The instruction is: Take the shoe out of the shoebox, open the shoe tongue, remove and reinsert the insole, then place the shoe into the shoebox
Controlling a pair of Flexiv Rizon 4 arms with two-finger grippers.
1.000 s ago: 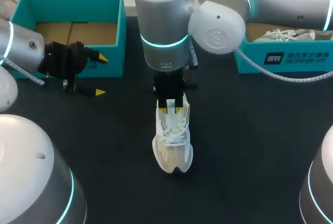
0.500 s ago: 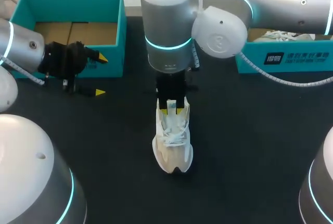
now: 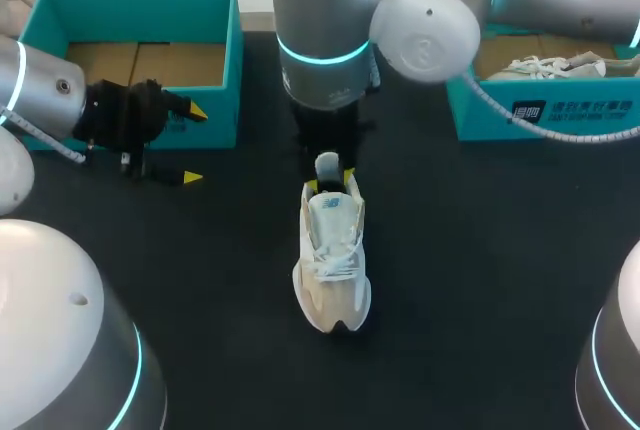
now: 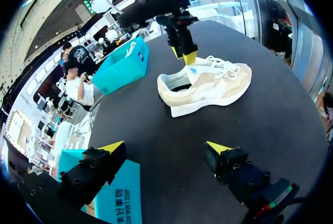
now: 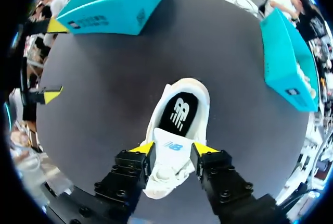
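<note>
The shoe (image 3: 332, 270) lies mid-surface (image 3: 480, 280), toe toward 6 o'clock, with the dark insole (image 5: 179, 110) seated inside. At its 12 o'clock end the right pincer (image 3: 330, 185) clamps the raised shoe tongue (image 5: 171, 153). At 10 o'clock the left pincer (image 3: 194, 144) gapes wide, holding nothing, just before the shoebox (image 3: 215, 10).

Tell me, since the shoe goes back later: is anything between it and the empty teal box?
Yes. The left gripper, jaws open, sits right before the empty shoebox's near wall, partly across the line from the shoe. Nothing else visible lies between.
</note>
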